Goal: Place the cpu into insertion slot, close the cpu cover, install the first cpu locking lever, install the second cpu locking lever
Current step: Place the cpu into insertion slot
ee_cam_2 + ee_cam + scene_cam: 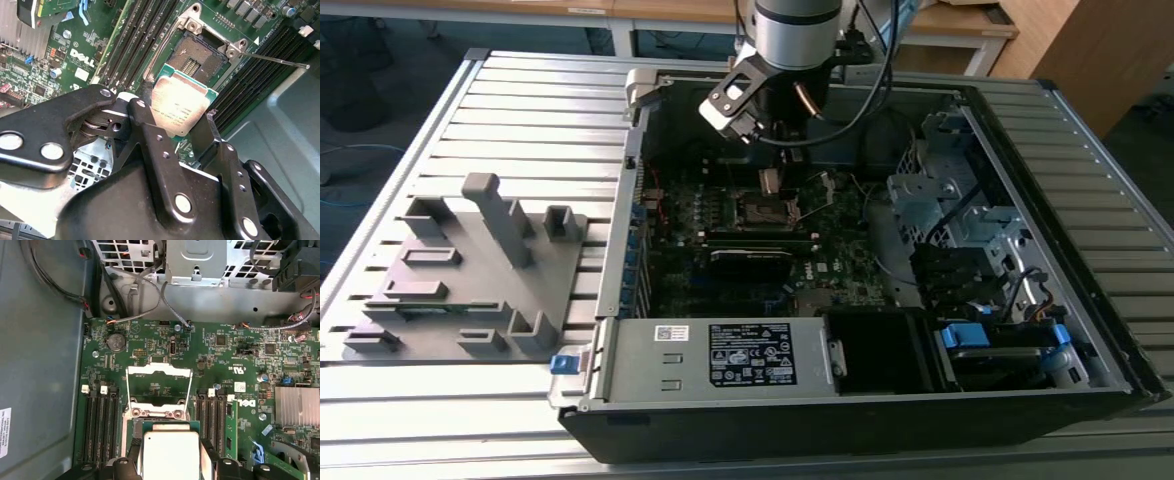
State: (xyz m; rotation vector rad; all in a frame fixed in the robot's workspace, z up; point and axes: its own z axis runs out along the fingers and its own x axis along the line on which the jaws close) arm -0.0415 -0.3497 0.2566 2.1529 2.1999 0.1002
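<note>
My gripper is shut on the cpu, a flat square chip with a dull grey face and green edge, pinched by its sides between the black fingers. The insertion slot lies open just beyond the chip, its dark centre bare. The first wrist view has the cpu hanging over the slot's near part, and the cpu cover folded back open behind it. One thin locking lever sticks out sideways, unlatched. In the exterior view the gripper hovers above the slot inside the computer case.
Long black memory slots flank the socket on both sides. A finned heatsink and loose cables sit near it. The grey power supply box fills the case's front left part, and a grey fixture stands at the exterior view's left.
</note>
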